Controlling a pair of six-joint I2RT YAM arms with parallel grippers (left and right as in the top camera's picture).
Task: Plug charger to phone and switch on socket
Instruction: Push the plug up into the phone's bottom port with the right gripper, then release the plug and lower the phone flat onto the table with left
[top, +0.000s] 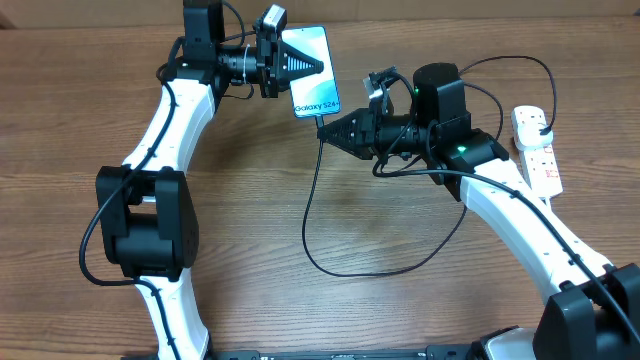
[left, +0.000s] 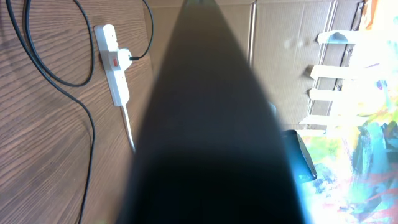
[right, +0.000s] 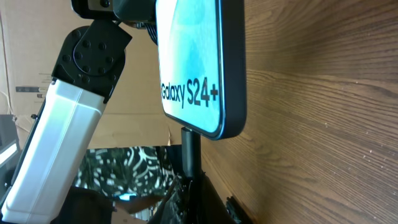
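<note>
The phone (top: 313, 70), with a blue-teal screen reading "Galaxy S24+", is held off the table by my left gripper (top: 300, 62), which is shut on its upper part. In the left wrist view the phone's dark edge (left: 211, 137) fills the middle. My right gripper (top: 335, 127) is shut on the charger's connector tip (right: 189, 152), which sits at the phone's bottom edge (right: 211, 93). The black charger cable (top: 310, 210) loops across the table to its plug (top: 543, 133) in the white socket strip (top: 537, 150), which also shows in the left wrist view (left: 114, 62).
The socket strip lies at the far right of the wooden table (top: 380, 300), its white cord (left: 129, 127) trailing off. Cardboard boxes (left: 286, 56) stand beyond the table. The slack cable loop lies between the two arms.
</note>
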